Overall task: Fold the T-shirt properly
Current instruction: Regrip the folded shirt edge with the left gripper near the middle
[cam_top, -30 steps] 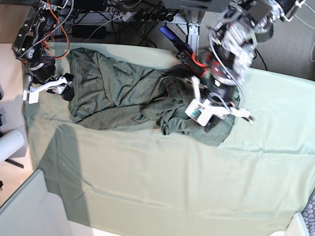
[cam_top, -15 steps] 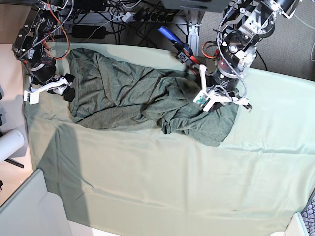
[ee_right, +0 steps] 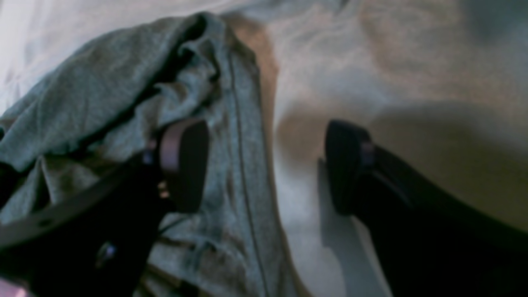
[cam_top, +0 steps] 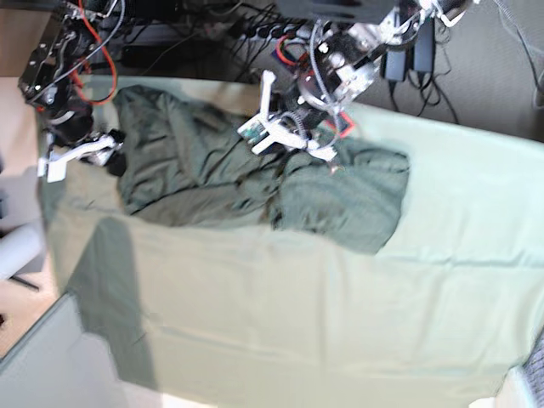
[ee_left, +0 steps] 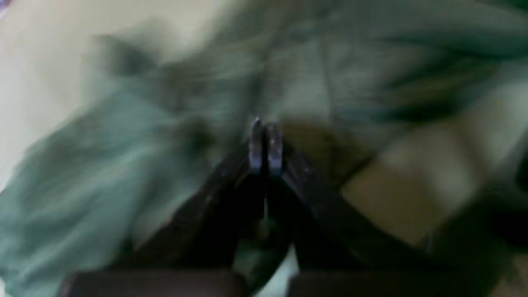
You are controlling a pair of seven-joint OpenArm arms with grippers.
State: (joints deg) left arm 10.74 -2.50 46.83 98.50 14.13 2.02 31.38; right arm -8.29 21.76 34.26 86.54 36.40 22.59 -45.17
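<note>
The T-shirt lies crumpled, dark and creased, along the far side of the surface, under both tools. The left tool is closed, nothing visibly pinched. The right tool gapes wide over the shirt's hem, holding nothing.

A robotics lab workspace: a table draped in a pale mint-green cloth stands before a tangle of black cables and a power strip along its far edge, with exposed red wiring on a robot arm at the far left corner and grey carpet beyond.
</note>
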